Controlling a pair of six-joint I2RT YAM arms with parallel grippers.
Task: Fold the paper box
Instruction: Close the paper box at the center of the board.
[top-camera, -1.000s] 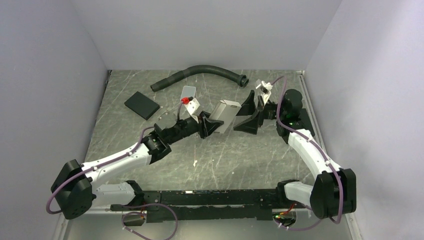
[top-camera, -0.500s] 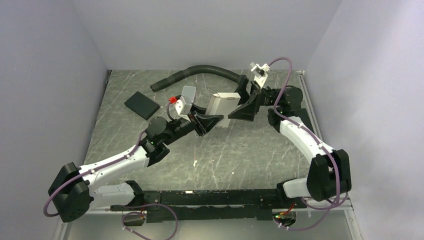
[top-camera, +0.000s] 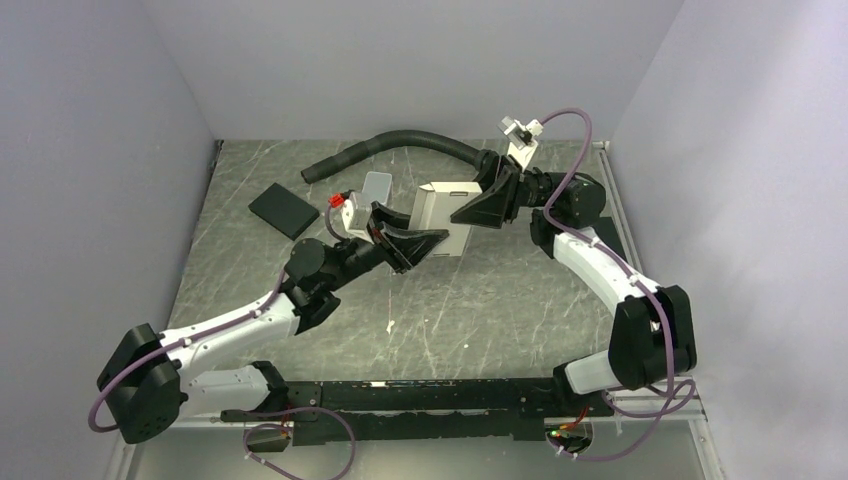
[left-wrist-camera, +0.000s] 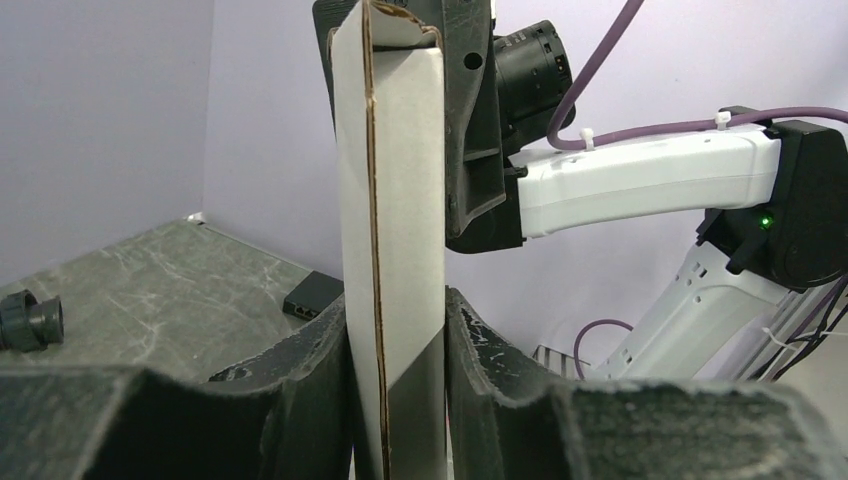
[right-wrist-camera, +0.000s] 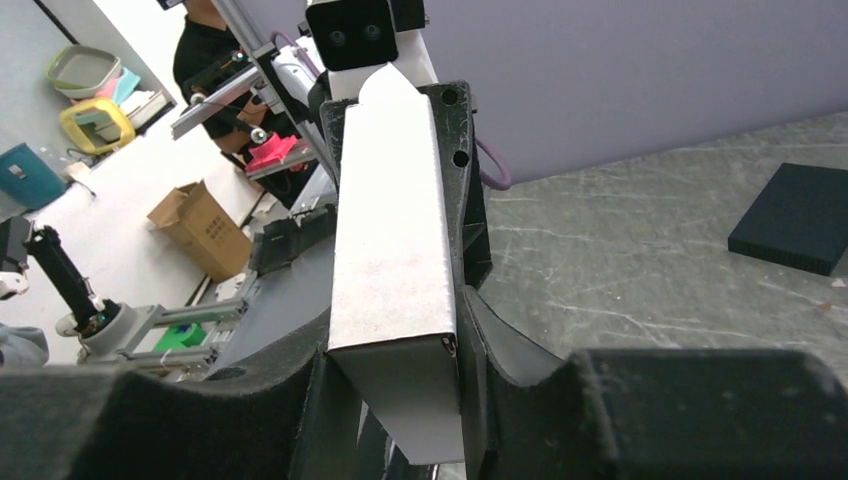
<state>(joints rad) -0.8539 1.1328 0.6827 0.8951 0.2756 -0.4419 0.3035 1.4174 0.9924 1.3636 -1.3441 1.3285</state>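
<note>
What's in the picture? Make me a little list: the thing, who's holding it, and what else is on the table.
thing: white paper box, folded into a slim carton
left gripper: shut on the paper box
right gripper: shut on the paper box, from the opposite side
also on the table: black hose, black pad
</note>
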